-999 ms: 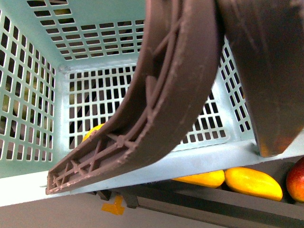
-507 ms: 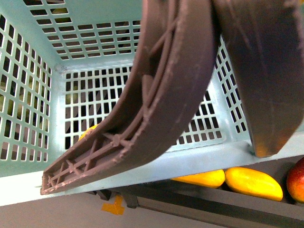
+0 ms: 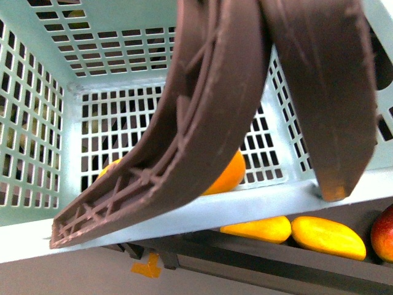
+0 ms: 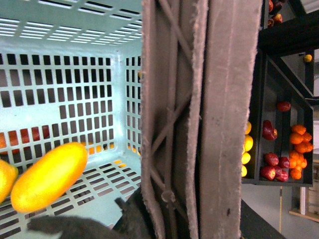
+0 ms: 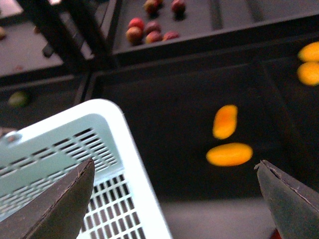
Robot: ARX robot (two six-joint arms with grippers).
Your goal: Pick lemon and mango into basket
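The basket [image 3: 37,123] has tilted slightly since a moment ago, its brown handles [image 3: 202,123] drifting leftward. The mango [image 3: 226,174] inside is still only a yellow sliver, but another fruit now shows plainly just right of the nearer handle. The left fingers [image 4: 79,226] are a dark blur (grip cannot be told). The right fingers [image 5: 55,209] spread wide, empty, with two other mangoes [image 5: 229,154] on a dark shelf [image 5: 164,109] beyond.
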